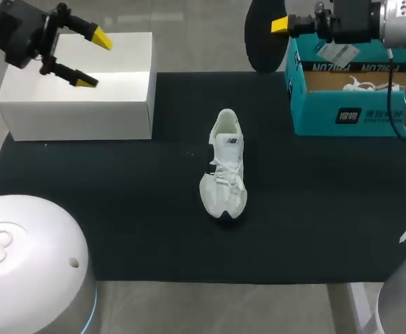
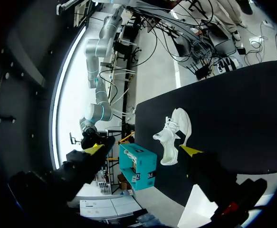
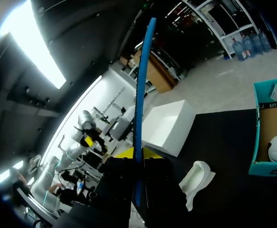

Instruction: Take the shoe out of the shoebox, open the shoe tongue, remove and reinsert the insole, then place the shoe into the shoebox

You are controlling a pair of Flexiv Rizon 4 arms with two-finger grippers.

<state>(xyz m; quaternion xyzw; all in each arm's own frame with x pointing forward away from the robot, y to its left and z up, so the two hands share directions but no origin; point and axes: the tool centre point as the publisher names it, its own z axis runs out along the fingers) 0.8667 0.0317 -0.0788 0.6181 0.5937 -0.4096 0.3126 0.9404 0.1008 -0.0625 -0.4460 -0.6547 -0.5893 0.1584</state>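
one shoe (image 1: 225, 167) lies mid-frame, out of the shoebox (image 1: 342, 115) at upper right; right pincer (image 1: 280, 26) grips the removed insole (image 1: 262, 38), left pincer (image 1: 93, 60) gapes empty; reinserting and boxing seem left.

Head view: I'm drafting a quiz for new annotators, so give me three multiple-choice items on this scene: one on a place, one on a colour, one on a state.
1. Where does the left gripper hang?
A. over the white box
B. over the shoe
C. inside a drawer

2. What colour is the shoebox?
A. red
B. teal
C. yellow

3. What state is the right gripper in?
A. open and empty
B. shut on the insole
C. shut on a cup

Answers:
1 A: its yellow tips show above the white box's top.
2 B: its walls are teal.
3 B: the right wrist view shows the insole edge-on, clamped between the fingers.
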